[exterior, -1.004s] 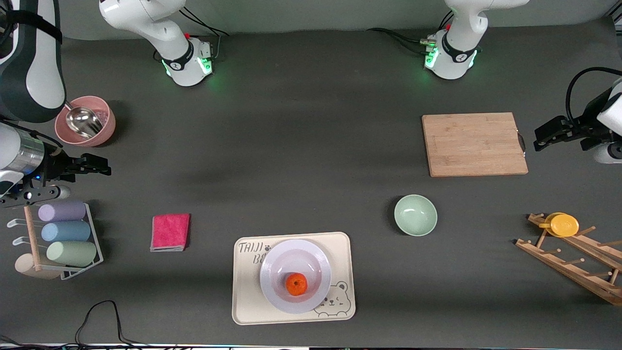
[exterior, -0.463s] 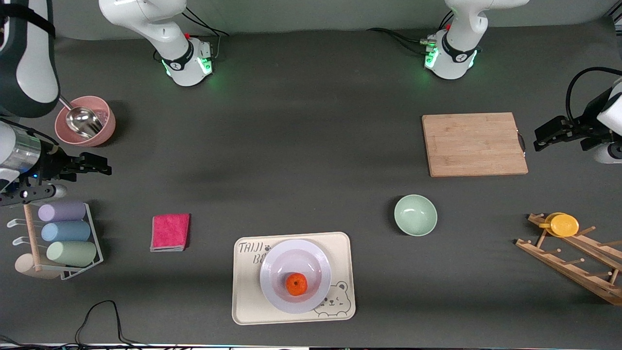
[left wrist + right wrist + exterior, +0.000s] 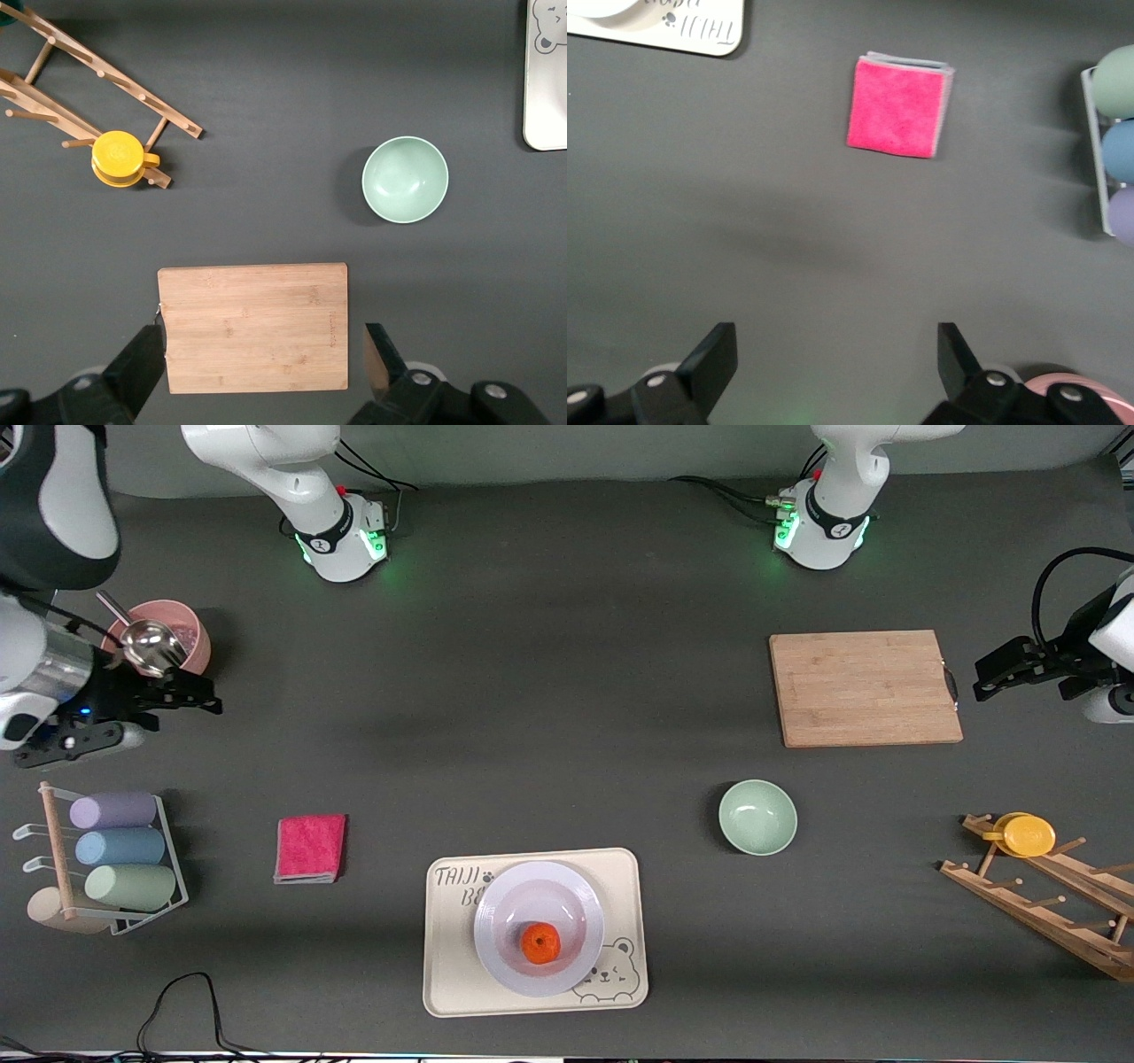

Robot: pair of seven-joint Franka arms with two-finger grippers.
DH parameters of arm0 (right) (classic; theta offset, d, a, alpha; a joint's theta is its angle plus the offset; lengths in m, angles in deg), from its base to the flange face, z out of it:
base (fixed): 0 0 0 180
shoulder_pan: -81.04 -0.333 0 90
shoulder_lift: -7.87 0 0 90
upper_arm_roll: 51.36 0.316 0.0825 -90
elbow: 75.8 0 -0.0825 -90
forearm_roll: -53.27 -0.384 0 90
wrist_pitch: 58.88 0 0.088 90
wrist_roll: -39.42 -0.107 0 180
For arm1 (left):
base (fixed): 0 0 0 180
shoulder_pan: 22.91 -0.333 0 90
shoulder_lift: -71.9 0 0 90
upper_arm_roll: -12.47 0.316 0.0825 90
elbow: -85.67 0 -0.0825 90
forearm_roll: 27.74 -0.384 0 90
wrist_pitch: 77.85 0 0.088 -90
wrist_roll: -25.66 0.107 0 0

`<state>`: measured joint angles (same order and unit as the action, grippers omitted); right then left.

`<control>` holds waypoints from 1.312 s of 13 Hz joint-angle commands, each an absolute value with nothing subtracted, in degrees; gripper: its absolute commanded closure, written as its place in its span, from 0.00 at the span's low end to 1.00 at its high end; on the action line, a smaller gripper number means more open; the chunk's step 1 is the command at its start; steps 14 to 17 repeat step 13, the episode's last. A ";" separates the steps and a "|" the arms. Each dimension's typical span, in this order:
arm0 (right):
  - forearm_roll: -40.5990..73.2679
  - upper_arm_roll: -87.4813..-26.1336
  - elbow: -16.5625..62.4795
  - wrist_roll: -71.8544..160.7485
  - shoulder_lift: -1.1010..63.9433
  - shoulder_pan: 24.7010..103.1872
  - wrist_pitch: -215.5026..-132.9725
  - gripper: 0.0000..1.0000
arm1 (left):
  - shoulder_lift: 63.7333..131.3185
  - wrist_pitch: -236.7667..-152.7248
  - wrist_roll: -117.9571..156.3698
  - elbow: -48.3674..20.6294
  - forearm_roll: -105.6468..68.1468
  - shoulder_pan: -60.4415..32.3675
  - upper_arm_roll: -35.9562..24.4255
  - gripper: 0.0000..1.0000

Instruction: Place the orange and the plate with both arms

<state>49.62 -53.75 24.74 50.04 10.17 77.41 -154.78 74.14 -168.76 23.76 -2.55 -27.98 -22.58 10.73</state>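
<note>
The orange [image 3: 540, 942] sits in the plate [image 3: 539, 927], and the plate rests on the bear tray [image 3: 534, 931], well inside its edges. The right claw [image 3: 199, 695] hangs spread apart and holding nothing at the right arm's end of the tabletop [image 3: 549, 691], just beside the pink bowl [image 3: 159, 644] and well apart from the tray. The left claw [image 3: 985, 677] waits spread apart and holding nothing at the left arm's end, just off the cutting board's [image 3: 864, 688] edge, with the green bowl between the board and the tray.
</note>
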 commanded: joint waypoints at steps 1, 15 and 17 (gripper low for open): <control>52.56 -54.25 26.51 45.66 9.36 73.67 -156.00 0.00 | 73.66 -169.69 24.43 -3.01 -27.48 -22.03 11.24 0.00; 47.82 -59.01 24.04 45.13 10.42 70.49 -155.30 0.00 | 73.66 -170.04 24.43 -3.10 -27.48 -22.03 11.24 0.00; 47.82 -59.01 24.04 45.13 10.42 70.49 -155.30 0.00 | 73.66 -170.04 24.43 -3.10 -27.48 -22.03 11.24 0.00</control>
